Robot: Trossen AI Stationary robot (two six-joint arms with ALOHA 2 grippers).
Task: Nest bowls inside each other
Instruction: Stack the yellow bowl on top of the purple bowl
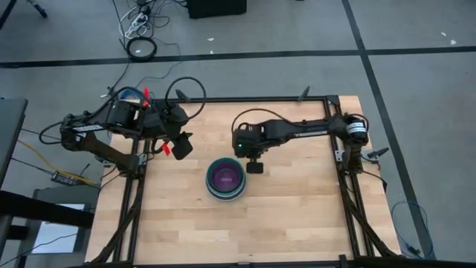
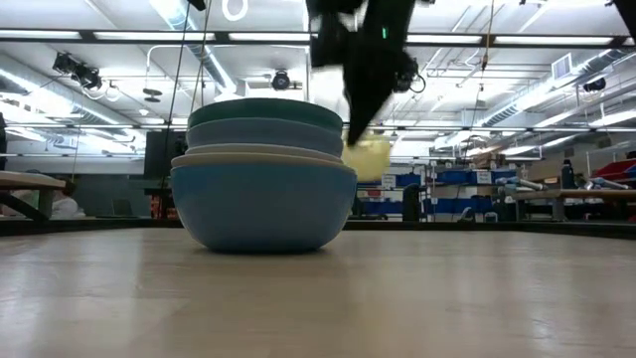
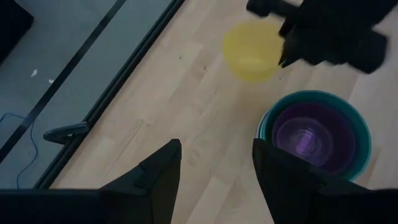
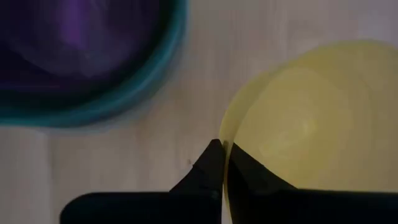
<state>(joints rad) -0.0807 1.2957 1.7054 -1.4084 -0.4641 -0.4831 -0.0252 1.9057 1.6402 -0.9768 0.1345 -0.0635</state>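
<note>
Small bowl (image 3: 251, 52) beside nested stack (image 1: 225, 179); apart.

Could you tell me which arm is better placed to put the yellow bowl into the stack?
Right: its gripper is shut on the yellow bowl beside the stack.

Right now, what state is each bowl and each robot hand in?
Bowl stack: nested, upright on the table, magenta innermost.
Yellow bowl: beside the stack, rim pinched by the right hand.
Right hand: shut on the yellow bowl's rim.
Left hand: open, empty, off to the side.
</note>
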